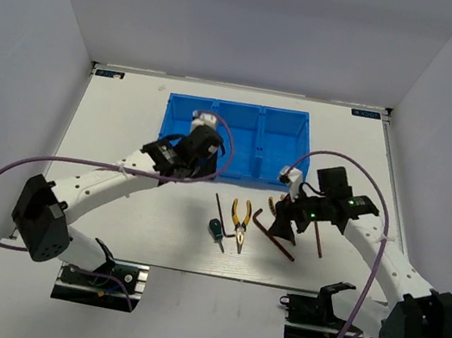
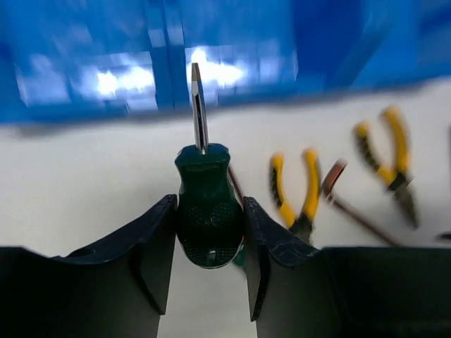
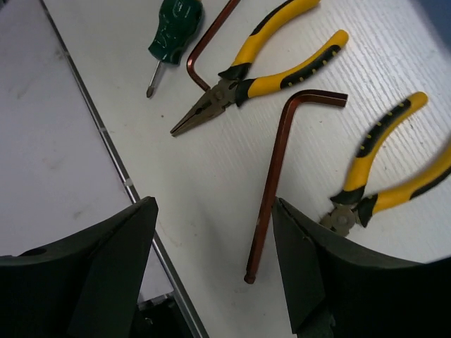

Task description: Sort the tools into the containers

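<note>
left gripper (image 2: 208, 215): squeezes a green screwdriver (image 2: 204, 179) by the blue bin's (image 1: 257, 144) near wall | right gripper (image 3: 215, 211): open, over a bent hex key (image 3: 271, 183) near the table's (image 1: 110, 232) front edge | yellow pliers (image 3: 264, 74): just beside it

1. No word, brand, number or sign can be read in any of the three views.
2. At the far left corner of the tabletop (image 1: 109, 236) sits the left sticker (image 1: 111, 74), small and dark with pale marks that are too small to read.
3. At the far right corner sits the right sticker (image 1: 365, 114), the same kind and just as illegible.
4. Seen close in the left wrist view, the green-handled screwdriver (image 2: 209, 211) shows only a dotted grip texture, with blurred edges and no lettering to make out.
</note>
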Motion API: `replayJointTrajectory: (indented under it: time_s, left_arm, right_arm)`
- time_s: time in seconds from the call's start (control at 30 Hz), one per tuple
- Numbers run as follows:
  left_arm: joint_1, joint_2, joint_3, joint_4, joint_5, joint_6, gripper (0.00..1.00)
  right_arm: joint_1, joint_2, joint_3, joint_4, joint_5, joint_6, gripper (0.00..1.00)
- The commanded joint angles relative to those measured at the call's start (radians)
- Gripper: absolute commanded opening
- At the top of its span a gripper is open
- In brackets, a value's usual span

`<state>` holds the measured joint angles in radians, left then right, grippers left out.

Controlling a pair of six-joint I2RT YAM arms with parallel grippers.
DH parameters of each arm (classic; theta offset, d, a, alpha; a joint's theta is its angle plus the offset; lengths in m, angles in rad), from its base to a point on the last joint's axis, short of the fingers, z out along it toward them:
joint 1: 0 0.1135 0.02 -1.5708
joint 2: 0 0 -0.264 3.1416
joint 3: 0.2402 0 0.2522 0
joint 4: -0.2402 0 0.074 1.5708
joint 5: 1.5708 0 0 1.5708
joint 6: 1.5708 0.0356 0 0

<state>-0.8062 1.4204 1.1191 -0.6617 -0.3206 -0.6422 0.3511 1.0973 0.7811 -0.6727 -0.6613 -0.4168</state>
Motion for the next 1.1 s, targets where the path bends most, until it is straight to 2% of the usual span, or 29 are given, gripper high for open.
replayJointTrajectory:
  time_s: [0.0,0.07,0.23,0.27,0.3,0.4,0.57,0.67,0.7,0.77,0.97,1.07]
  left_arm:
    - [0.068,-0.015,0.151,-0.025,-0.138,0.076,0.05]
    - [0.123,0.009,0.177,-0.015,-0.159,0.085,0.07]
    - [0.266,0.113,0.246,0.027,-0.175,0.099,0.20]
    - [0.285,0.139,0.264,0.036,-0.163,0.099,0.23]
    - [0.315,0.167,0.303,0.027,-0.144,0.113,0.24]
    - [0.347,0.254,0.335,0.036,-0.095,0.157,0.29]
    - [0.395,0.351,0.401,0.056,-0.035,0.210,0.37]
    - [0.413,0.390,0.449,0.045,-0.026,0.219,0.50]
    - [0.414,0.390,0.449,0.045,-0.015,0.228,0.59]
    - [0.424,0.381,0.461,0.045,-0.002,0.228,0.66]
    - [0.433,0.286,0.527,0.004,0.017,0.283,0.72]
    - [0.433,0.197,0.507,-0.031,0.028,0.303,0.72]
  right_arm:
    - [0.110,0.048,0.043,0.076,0.125,0.041,0.72]
    - [0.165,0.075,0.073,0.084,0.213,0.053,0.73]
    - [0.317,0.240,0.187,0.097,0.275,0.145,0.73]
    - [0.334,0.260,0.220,0.101,0.281,0.177,0.78]
    - [0.351,0.277,0.233,0.107,0.311,0.209,0.78]
    - [0.434,0.366,0.332,0.131,0.345,0.274,0.78]
    - [0.491,0.498,0.414,0.145,0.426,0.380,0.78]
    - [0.520,0.548,0.440,0.150,0.428,0.409,0.78]
    - [0.537,0.556,0.443,0.153,0.424,0.408,0.78]
    - [0.558,0.570,0.442,0.157,0.431,0.441,0.78]
    - [0.632,0.608,0.443,0.177,0.485,0.461,0.72]
    - [0.672,0.621,0.440,0.186,0.518,0.478,0.68]
